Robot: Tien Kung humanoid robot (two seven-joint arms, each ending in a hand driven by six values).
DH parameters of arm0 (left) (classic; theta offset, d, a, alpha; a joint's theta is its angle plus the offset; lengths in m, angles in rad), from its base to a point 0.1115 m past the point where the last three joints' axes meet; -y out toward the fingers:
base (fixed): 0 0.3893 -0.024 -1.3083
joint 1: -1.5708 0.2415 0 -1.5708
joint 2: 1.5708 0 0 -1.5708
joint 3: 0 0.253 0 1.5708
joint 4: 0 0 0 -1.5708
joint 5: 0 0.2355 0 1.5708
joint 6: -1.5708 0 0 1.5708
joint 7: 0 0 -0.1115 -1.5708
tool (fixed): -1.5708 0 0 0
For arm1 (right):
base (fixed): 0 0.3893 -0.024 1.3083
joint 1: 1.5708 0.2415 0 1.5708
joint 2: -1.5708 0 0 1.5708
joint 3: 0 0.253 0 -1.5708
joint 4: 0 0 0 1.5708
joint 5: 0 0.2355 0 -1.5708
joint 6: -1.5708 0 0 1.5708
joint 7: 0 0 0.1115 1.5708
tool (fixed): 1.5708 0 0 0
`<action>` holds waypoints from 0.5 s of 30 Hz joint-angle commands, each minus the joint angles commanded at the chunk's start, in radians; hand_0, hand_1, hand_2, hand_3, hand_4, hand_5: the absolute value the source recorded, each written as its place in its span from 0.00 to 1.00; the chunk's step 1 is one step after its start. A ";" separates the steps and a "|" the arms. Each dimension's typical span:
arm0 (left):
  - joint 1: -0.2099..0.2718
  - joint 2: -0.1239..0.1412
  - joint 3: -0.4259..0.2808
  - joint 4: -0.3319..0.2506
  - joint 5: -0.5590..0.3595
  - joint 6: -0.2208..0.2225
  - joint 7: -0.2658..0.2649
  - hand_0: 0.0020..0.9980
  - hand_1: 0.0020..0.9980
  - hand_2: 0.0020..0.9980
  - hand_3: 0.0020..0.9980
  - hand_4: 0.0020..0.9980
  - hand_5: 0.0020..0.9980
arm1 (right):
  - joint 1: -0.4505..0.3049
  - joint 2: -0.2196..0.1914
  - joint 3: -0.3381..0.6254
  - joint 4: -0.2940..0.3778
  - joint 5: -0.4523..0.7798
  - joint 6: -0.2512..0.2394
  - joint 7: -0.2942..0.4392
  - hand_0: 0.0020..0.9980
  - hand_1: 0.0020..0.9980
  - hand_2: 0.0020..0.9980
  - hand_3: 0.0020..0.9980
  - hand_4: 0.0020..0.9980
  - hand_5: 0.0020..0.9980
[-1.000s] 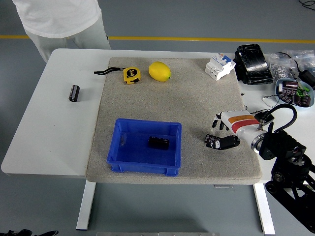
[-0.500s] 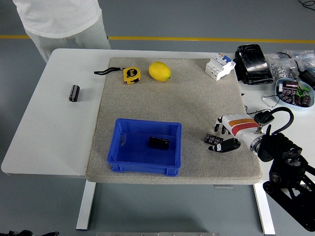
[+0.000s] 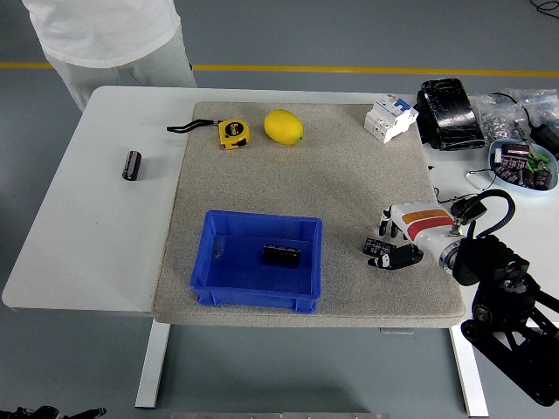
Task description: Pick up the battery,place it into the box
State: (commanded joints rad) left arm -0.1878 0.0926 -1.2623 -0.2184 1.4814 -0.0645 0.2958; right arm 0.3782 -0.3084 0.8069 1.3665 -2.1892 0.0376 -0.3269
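Blue box [image 3: 210, 262] already holds one battery [image 3: 282, 255], so we risk our empty, loosely curled robot hand [image 3: 395, 247] missing the far one [image 3: 131, 164].

The person [image 3: 113, 35] is cut off above the waist by the top edge.

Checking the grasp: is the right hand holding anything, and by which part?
Nothing: the right hand is empty, and a battery lies in the box.
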 joint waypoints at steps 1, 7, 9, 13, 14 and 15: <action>-0.001 0.000 0.001 0.000 -0.002 0.000 0.000 0.80 0.81 0.84 0.70 0.77 0.67 | 0.001 0.000 -0.002 0.000 0.001 -0.001 0.000 0.30 0.38 0.44 0.49 1.00 0.42; -0.003 0.000 0.006 0.001 -0.008 0.001 -0.002 0.79 0.81 0.84 0.70 0.77 0.67 | 0.006 0.000 -0.010 -0.008 0.006 -0.007 0.000 0.29 0.38 0.43 0.49 1.00 0.41; -0.003 0.000 0.007 0.001 -0.009 0.001 -0.002 0.80 0.81 0.84 0.70 0.77 0.67 | 0.007 0.001 -0.013 -0.012 0.008 -0.010 0.000 0.27 0.37 0.43 0.48 0.99 0.40; -0.002 0.000 0.011 0.001 -0.014 0.001 -0.002 0.80 0.81 0.84 0.70 0.77 0.67 | 0.012 0.004 -0.020 -0.024 0.011 -0.024 0.002 0.27 0.37 0.43 0.48 0.99 0.40; -0.002 0.000 0.014 0.001 -0.016 0.001 -0.003 0.80 0.81 0.84 0.70 0.77 0.67 | 0.014 0.004 -0.022 -0.028 0.013 -0.030 0.002 0.25 0.36 0.42 0.46 0.95 0.39; -0.002 0.000 0.016 0.001 -0.017 0.001 -0.003 0.80 0.81 0.84 0.70 0.77 0.67 | 0.015 0.005 -0.024 -0.032 0.015 -0.035 0.002 0.25 0.36 0.42 0.46 0.95 0.39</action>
State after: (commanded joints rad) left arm -0.1902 0.0927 -1.2468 -0.2178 1.4639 -0.0638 0.2932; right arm 0.3932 -0.3033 0.7829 1.3349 -2.1743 0.0029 -0.3247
